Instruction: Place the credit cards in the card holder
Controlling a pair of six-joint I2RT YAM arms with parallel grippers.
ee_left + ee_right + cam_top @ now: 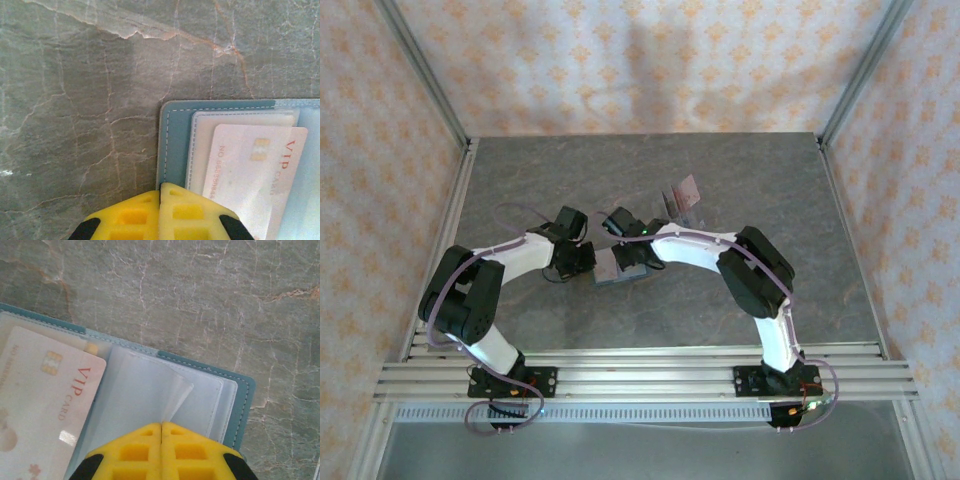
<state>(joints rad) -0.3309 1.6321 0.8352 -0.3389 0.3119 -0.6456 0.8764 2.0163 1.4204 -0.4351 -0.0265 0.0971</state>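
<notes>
The teal card holder (175,145) lies open on the stone table, its clear sleeves facing up. A pale pink credit card (250,175) marked VIP lies on its left half (45,395), whether inside a sleeve I cannot tell. My left gripper (161,187) is shut, its tips at the holder's left edge. My right gripper (161,424) is shut over the right half, where a clear sleeve leaf (175,390) curls up to its tips; whether it is pinched I cannot tell. From above, both grippers meet over the holder (620,268). Another reddish credit card (686,187) stands behind.
The reddish card stands in a clear plastic rack (678,205) just behind the right gripper. The grey stone tabletop (770,190) is walled by patterned panels and metal posts. An aluminium rail (640,375) at the near edge carries both arm bases.
</notes>
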